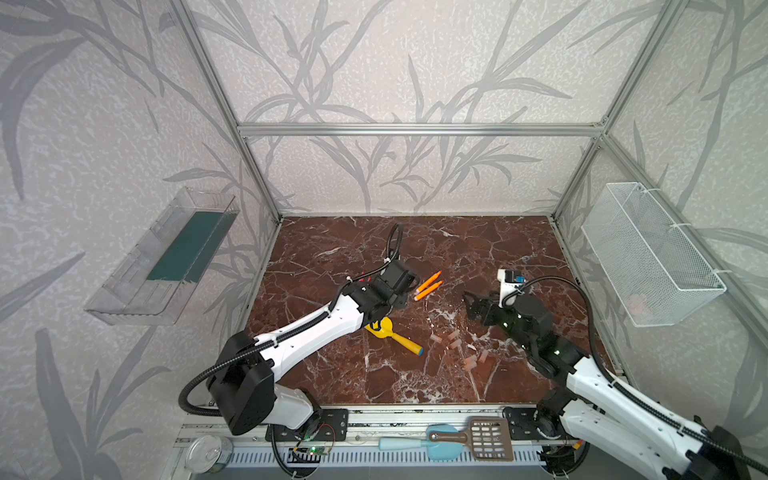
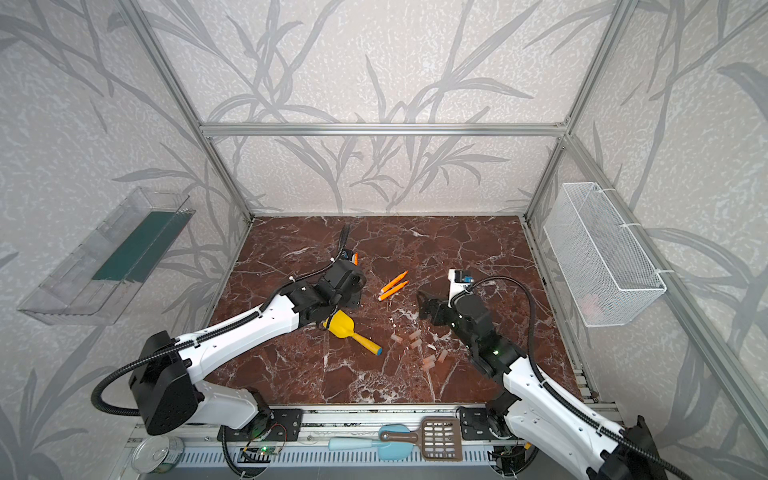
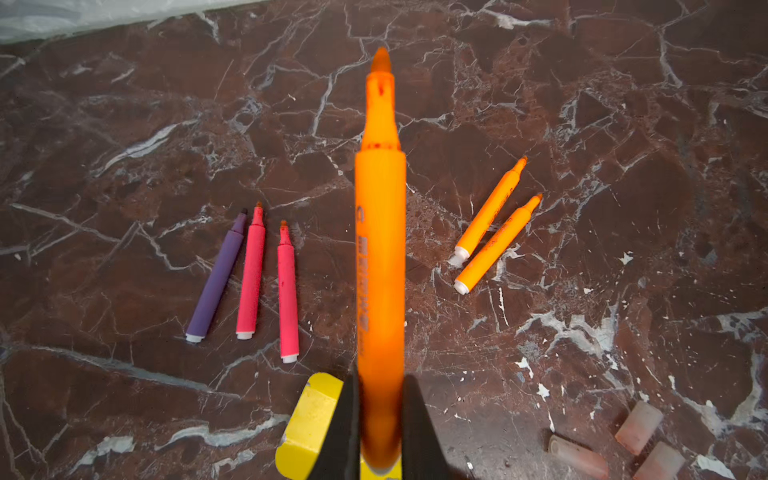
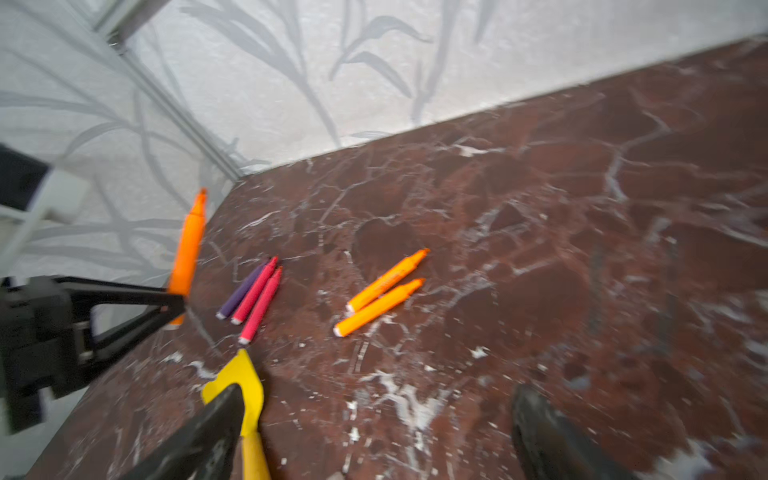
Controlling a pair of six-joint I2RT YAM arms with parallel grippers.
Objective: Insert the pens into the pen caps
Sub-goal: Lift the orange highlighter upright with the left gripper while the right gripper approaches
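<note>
Grip matters here: your left gripper (image 3: 380, 388) pinches the thin orange marker pen (image 3: 380, 249) near its butt, apparently freeing the pointed tip for capping, while your right gripper (image 4: 380, 392) gapes empty at twelve o'clock of the short translucent pinkish caps (image 1: 456, 343).

My left arm (image 1: 307, 336) reaches in from the near left corner, angled toward the middle of the table. Its left gripper (image 3: 380, 386) is clamped tight on the rear of an orange pen (image 3: 380, 232), whose tip points out beyond the fingertips. My right arm (image 1: 598, 382) comes in from the near right, elbow bent. The right gripper (image 1: 471, 306) faces the left one, jaws spread wide and holding nothing.
</note>
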